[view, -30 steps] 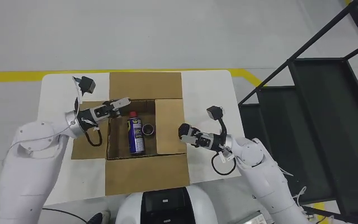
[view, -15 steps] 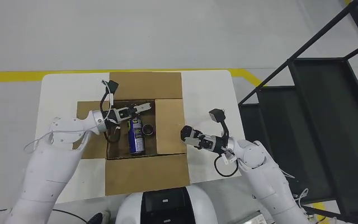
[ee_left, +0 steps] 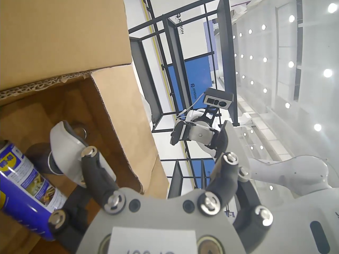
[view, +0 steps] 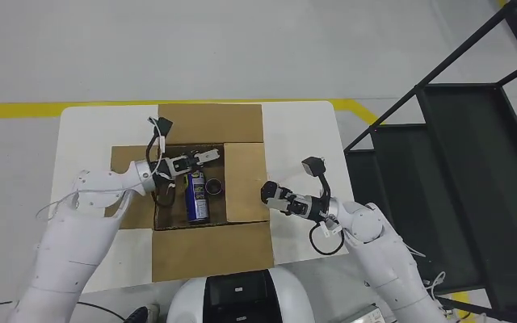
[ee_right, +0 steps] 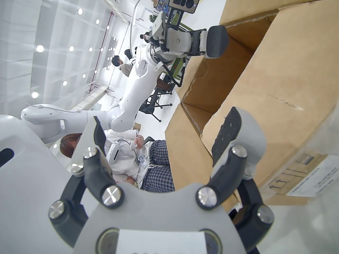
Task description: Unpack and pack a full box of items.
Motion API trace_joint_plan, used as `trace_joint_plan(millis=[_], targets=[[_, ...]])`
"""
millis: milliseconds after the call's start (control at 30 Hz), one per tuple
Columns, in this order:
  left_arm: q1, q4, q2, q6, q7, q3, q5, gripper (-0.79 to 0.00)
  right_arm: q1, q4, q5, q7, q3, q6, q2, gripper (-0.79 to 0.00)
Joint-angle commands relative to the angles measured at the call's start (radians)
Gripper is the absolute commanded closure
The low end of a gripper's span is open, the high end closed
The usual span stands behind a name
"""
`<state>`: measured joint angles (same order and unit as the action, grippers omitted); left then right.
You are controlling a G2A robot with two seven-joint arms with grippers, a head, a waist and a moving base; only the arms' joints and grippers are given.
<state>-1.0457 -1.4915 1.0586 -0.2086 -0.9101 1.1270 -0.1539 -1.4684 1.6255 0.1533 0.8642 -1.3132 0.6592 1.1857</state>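
- One cardboard box [view: 242, 194] stands on one white table [view: 299, 137], three flaps folded out flat and the right one folded in over part of the opening
- Inside lie two items: one blue spray can [view: 196, 198] on its side, red cap towards the far wall, and one dark round item [view: 214, 188] just beside it on the side of the right arm
- Two grippers are at work. The left gripper [view: 206, 156] hangs over the far part of the box opening, near the can's cap end. The right gripper [view: 264, 192] sits outside the box, at the outer edge of the flap on its side
- The left wrist view gives what the top view cannot: the left gripper [ee_left: 144, 133] has its fingers spread wide with nothing between them, one white finger [ee_left: 66, 144] down inside the box just beside the spray can [ee_left: 21, 175]
- The right wrist view shows the right gripper [ee_right: 164, 122] with fingers wide apart and empty, the box's outer wall [ee_right: 278, 93] close ahead with a pale printed label [ee_right: 309, 175] on it, and the left gripper [ee_right: 212, 40] above the far rim
- The cardboard is plain brown with rough corrugated cut edges; the can is a smooth printed cylinder; the finger pads are black and ribbed on white shells
- One yellow line [view: 48, 109] crosses the floor beyond the table
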Motion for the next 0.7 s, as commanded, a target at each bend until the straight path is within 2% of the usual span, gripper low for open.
trace_joint_plan(millis=[0, 133, 333, 567, 667], targets=[[0.019, 0.005, 0.008, 0.013, -0.013, -0.037, 0.0, -0.785, -0.007, 0.016, -0.007, -0.012, 0.001, -0.01, -0.002, -0.785], [0.078, 0.054, 0.031, 0.019, -0.04, -0.135, 0.026, -0.785, -0.034, 0.047, 0.0, -0.004, -0.016, -0.012, -0.01, -0.785], [0.164, 0.156, 0.069, 0.026, 0.021, -0.252, 0.126, -0.785, -0.092, 0.086, 0.003, -0.019, -0.063, 0.002, -0.023, -0.785], [0.195, 0.22, 0.092, 0.001, 0.062, -0.276, 0.09, -0.785, -0.12, 0.098, 0.024, -0.011, -0.086, 0.02, -0.033, -0.785], [0.192, 0.222, 0.098, -0.047, 0.044, -0.262, 0.002, -0.785, -0.116, 0.098, 0.033, 0.003, -0.081, 0.024, -0.037, -0.785]])
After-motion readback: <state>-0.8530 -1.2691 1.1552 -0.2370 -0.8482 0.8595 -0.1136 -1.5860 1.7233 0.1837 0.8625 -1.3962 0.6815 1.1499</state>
